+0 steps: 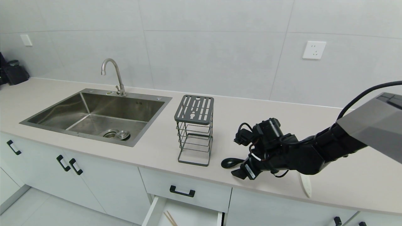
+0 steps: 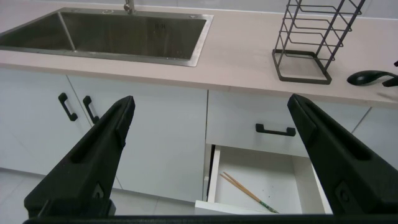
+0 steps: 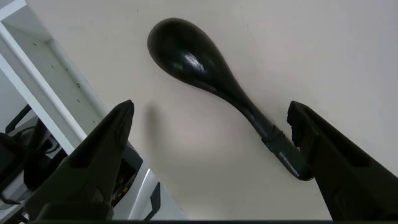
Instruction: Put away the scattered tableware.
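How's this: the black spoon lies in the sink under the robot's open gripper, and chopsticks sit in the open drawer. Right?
Not the sink: the head view shows the black spoon on the countertop. The open right gripper over it and chopsticks in the open drawer are right.

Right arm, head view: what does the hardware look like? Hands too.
The right arm is black rounded links with a grey angular upper cover and a black cable arcing over it. Wires and a white label near the wrist. The right hand and left hand each have two black, flat, tapered fingers.
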